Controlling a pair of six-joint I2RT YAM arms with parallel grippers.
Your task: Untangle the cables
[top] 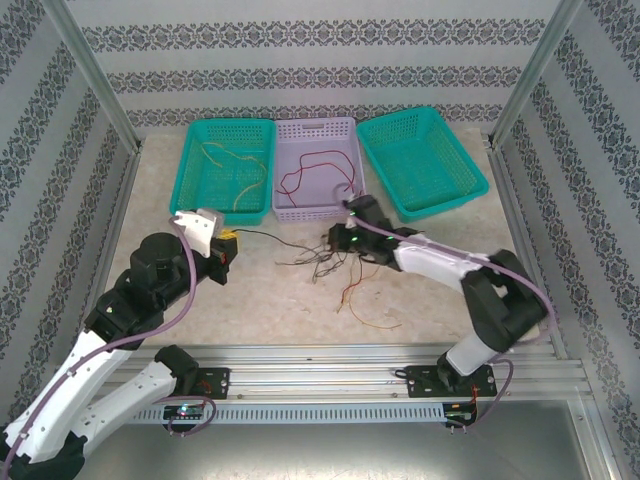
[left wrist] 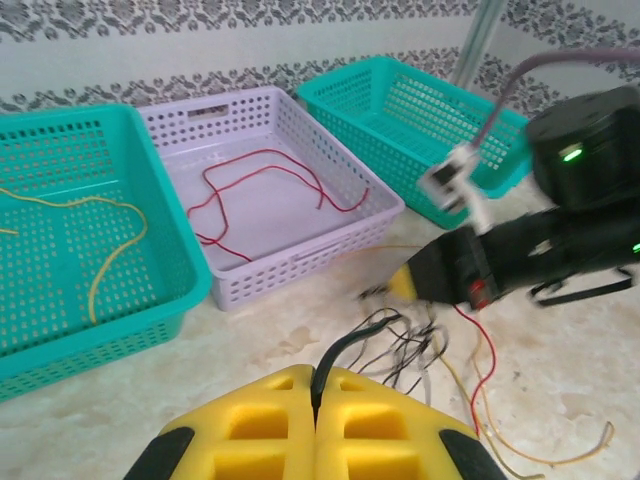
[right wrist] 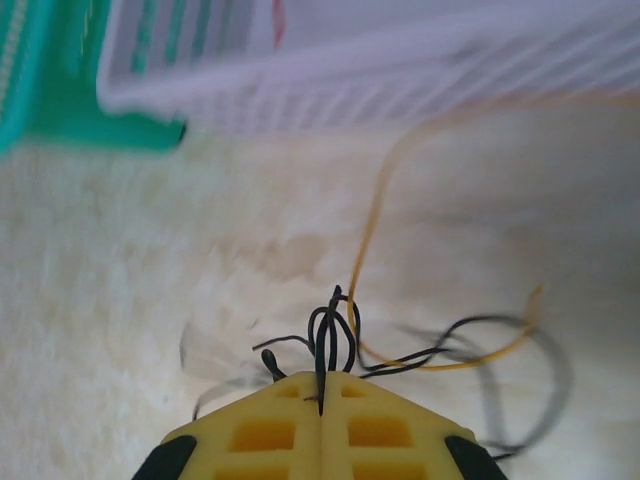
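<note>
Three baskets sit in a row at the far side of the table. The left teal basket holds yellow cables, the lavender basket in the middle holds a looping red cable, and the right teal basket stands beside it.

In front of the lavender basket, on the bare table, lies a knot of black cables. Just nearer the arm bases, an orange cable trails out of it, with a red strand mixed in (the two colours are hard to separate from above).

The left gripper sits high over the table in front of the left teal basket. Its yellow fingers are pressed together on a single black cable, which rises from the seam between them and runs across to the knot. From above, that cable shows as a thin line stretching between the left gripper and the tangle.

The right gripper is at the knot itself, near the front wall of the lavender basket. Its fingers are also pressed together, pinching several black loops that stand up out of the seam. In the right wrist view the orange cable curves up from beside those loops toward the lavender basket, whose wall is blurred there.
</note>
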